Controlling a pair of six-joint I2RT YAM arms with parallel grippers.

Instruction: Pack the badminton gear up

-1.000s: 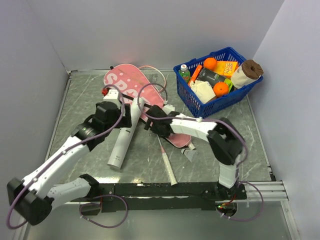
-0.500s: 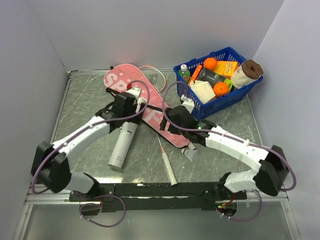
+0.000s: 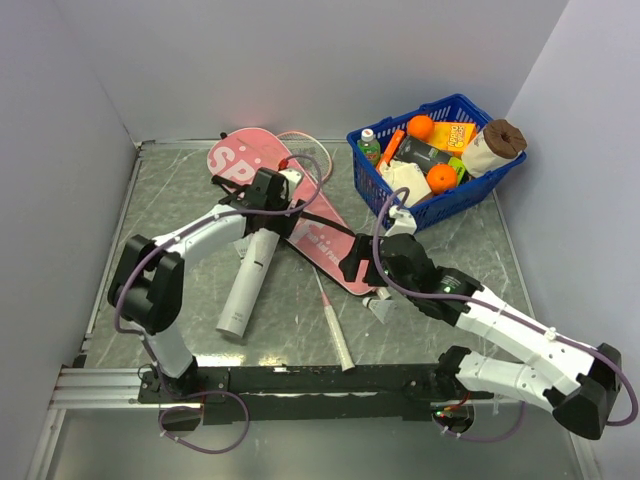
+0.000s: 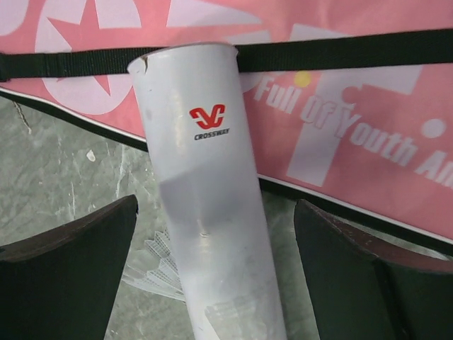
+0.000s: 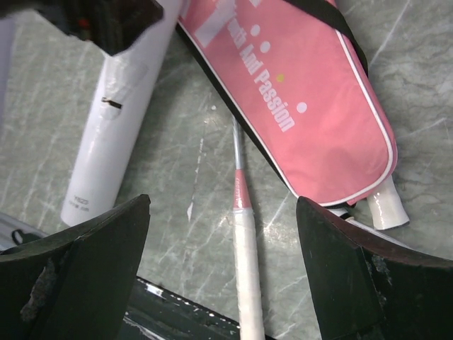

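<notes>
Table (image 3: 170, 230): flat grey surface with a marbled, stone-like pattern, walled in by plain pale panels.
Bag (image 3: 250, 165): pink fabric, shaped like a racket, wide at the far end and narrowing toward the near right. It lies flat and slantwise mid-table, with white lettering and white piping along its edge.
Strap (image 4: 340, 51): black woven band lying across the bag's face.
Tube (image 3: 245, 290): long, smooth, white cylinder with a small red logo. It lies on the table with its far end resting on the bag's edge and strap.
Shuttlecock (image 4: 161, 265): thin white feathers showing beside and partly under the tube.
First racket (image 5: 248, 276): thin pink shaft and white wrapped handle, lying on the table near the bag's narrow end, handle toward the arms.
Second racket (image 5: 386, 205): a glossy white handle end pokes out of the bag's narrow end.
Left hand (image 4: 216, 205): spread wide, one dark finger on each side of the tube's far end, gripping nothing.
Right hand (image 5: 223, 205): spread wide above the first racket's shaft, holding nothing.
Basket (image 3: 470, 195): blue plastic lattice, rectangular, at the far right corner, filled with groceries.
</notes>
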